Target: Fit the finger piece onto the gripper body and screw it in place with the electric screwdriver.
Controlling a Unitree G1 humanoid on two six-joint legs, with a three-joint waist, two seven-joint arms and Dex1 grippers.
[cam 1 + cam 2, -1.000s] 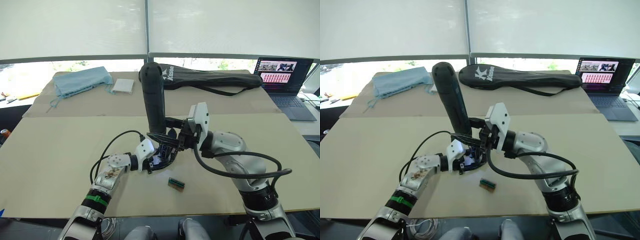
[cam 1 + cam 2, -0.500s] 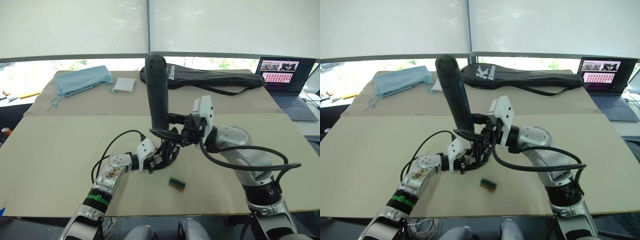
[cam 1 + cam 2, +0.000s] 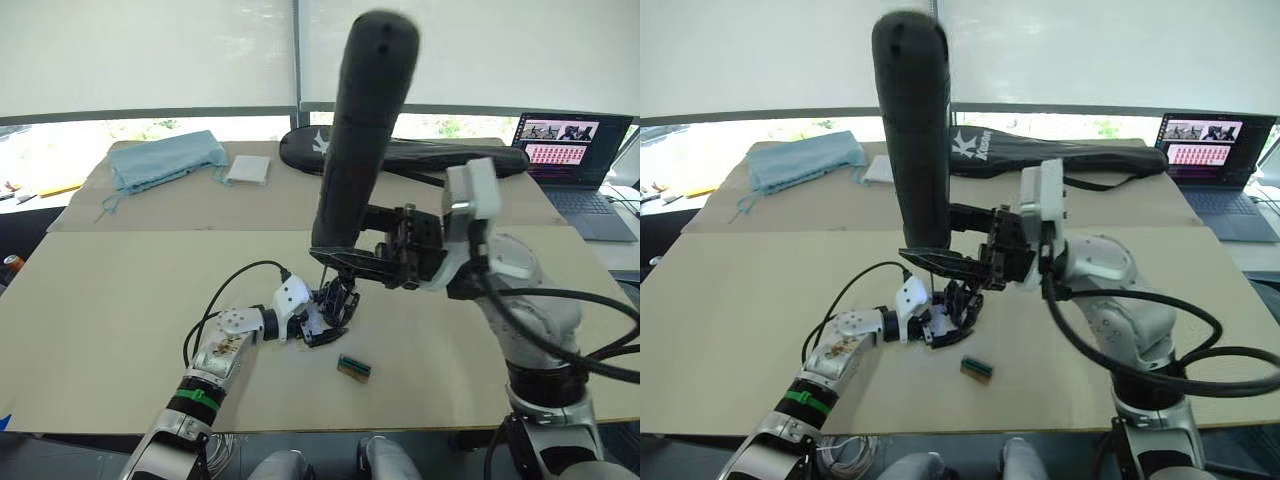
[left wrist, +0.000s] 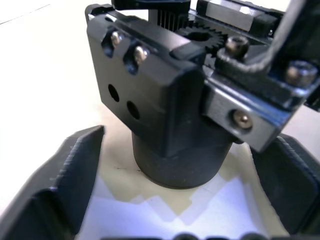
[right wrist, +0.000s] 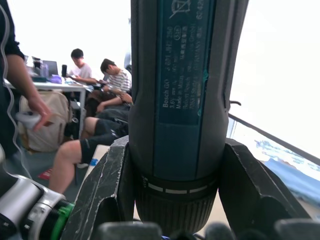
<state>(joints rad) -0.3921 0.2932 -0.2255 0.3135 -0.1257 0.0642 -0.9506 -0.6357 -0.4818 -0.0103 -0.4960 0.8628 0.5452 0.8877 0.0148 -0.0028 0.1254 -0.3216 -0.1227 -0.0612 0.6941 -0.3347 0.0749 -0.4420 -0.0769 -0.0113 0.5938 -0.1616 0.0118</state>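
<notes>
The electric screwdriver (image 3: pixel 360 130) stands nearly upright over the table's middle, with my right gripper (image 3: pixel 335 252) shut on its lower end. In the right wrist view its barrel (image 5: pixel 185 100) sits clamped between both fingers. Its thin bit (image 3: pixel 322 272) points down at the gripper body (image 3: pixel 335 300), a black block on a round base (image 4: pixel 175 125). My left gripper (image 3: pixel 322 322) is open, one finger (image 4: pixel 70 180) on each side of the base with gaps. Black pointed fingers rise from the body; I cannot tell the finger piece apart from them.
A small dark green part (image 3: pixel 353 367) lies on the cardboard just in front of the body. At the back lie a black racket bag (image 3: pixel 440 155), a blue cloth (image 3: pixel 165 160), a white pad (image 3: pixel 247 170) and an open laptop (image 3: pixel 565 150). Several seated people (image 5: pixel 95 85) are behind.
My right arm has lifted the screwdriver higher and closer to the camera, its top now leaning right. The left gripper and the gripper body have stayed put.
</notes>
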